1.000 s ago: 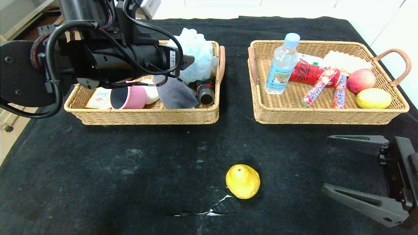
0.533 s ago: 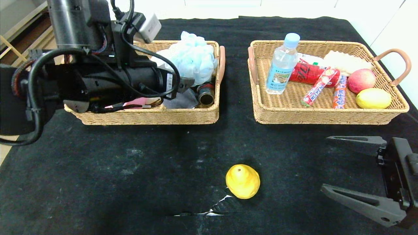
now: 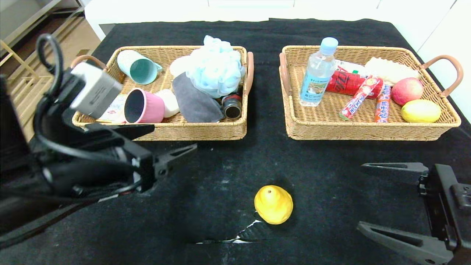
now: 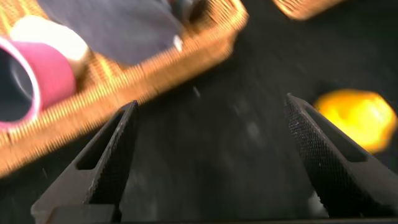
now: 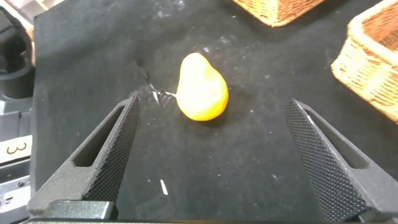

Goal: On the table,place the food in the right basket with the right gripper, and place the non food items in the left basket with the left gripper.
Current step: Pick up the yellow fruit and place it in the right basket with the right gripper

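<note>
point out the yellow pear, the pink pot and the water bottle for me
yellow pear (image 3: 273, 204), head view, middle of its body
pink pot (image 3: 149, 109), head view, its pink side wall
water bottle (image 3: 315, 79), head view, its label

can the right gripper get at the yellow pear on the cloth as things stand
Probably yes. The pear lies alone on the black cloth, out in front of both baskets, with nothing beside it but a small tear. The right gripper is open and empty, and its wrist view shows the pear between the open fingers.
</note>
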Controlling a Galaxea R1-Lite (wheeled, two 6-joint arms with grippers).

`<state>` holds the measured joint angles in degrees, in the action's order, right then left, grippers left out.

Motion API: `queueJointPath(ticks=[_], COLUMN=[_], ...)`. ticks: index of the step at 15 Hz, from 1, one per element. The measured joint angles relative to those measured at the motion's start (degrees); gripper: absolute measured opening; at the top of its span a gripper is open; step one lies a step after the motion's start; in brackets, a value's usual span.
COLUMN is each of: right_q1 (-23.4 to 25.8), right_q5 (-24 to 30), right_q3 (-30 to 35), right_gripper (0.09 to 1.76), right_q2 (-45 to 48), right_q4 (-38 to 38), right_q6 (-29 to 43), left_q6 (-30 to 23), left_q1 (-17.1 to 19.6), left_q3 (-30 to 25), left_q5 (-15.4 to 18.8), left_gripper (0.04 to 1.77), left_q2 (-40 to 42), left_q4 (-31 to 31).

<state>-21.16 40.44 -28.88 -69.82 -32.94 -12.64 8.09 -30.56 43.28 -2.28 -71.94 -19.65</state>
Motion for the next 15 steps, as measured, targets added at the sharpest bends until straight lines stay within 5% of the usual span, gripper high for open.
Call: queueJointPath(ticks=[3,7,10,15], right_q1=[-1.16,-6.21,-15.63,-36.33], right_q5=[-0.12,-9.18,-25.14,-55.15], right_q3=[0.2,0.28,-0.83,-12.39], right_gripper=[1.71,1.71,1.71,1.71], right_q2=[-0.17,-0.05,-0.2,-2.15], right_q4=[0.09,0.98,3.97,22.55], right_q6=[-0.06,0.24,0.55,10.97], left_q6=[2.38,4.08,5.38,5.55], left_q1=[0.02,0.16,-0.05,0.02], left_q3=[-8.63,-12.11,-12.8,-13.13], left_q5=[6.66,8.17,8.45,10.13], left_gripper=[1.68,1.69,1.7,1.7], left_q2=[8.77,12.68,13.23,13.97], left_q4=[-0.38,-0.46,-0.52,-0.94])
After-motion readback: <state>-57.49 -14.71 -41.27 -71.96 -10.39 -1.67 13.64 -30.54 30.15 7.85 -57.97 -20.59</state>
